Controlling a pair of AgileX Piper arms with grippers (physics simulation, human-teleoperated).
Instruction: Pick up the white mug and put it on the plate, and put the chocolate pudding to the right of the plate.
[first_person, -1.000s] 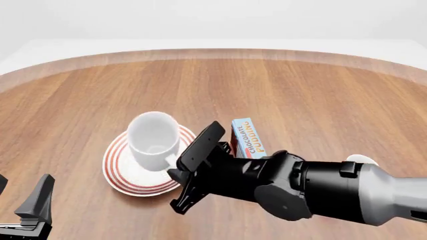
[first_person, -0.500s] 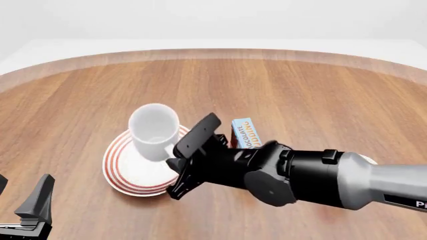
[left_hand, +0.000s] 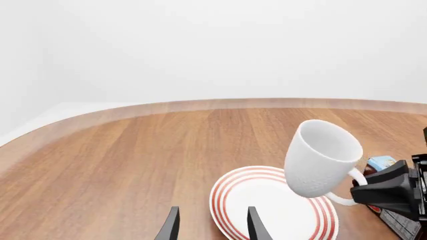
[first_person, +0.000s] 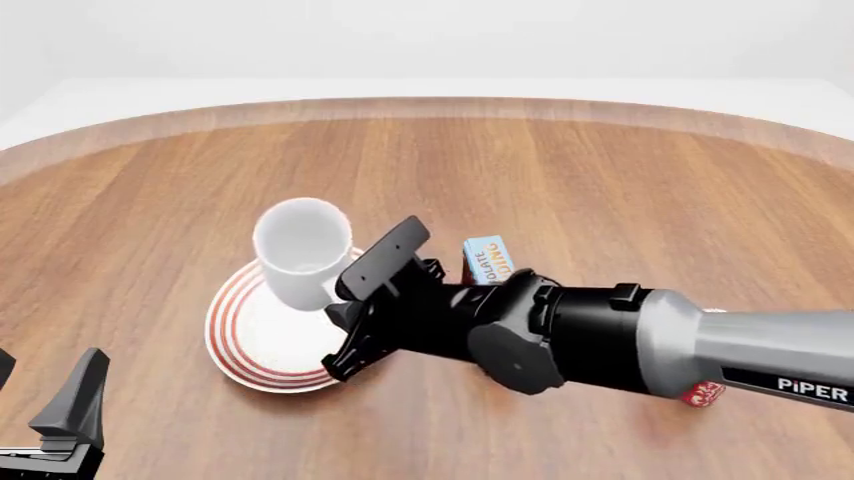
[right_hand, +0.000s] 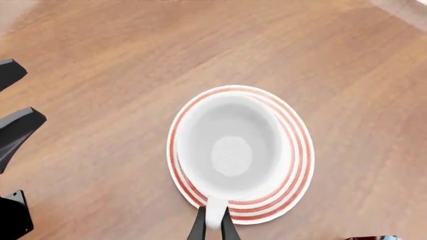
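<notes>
The plain white ceramic mug (left_hand: 322, 158) is pinched by its handle in the right gripper (right_hand: 212, 223), tilted just ahead of it above the red-ringed round plate (left_hand: 253, 210). A tipped landing is the risk — only the left wrist view shows the gap. The left gripper (left_hand: 210, 231) stands open, idle.

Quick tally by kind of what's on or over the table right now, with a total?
Mugs: 1, the white mug, held above the plate by its handle in the right gripper
Plates: 1, the plate
Boxes: 1, the chocolate pudding
Cans: 1, the red can
Total: 4
</notes>
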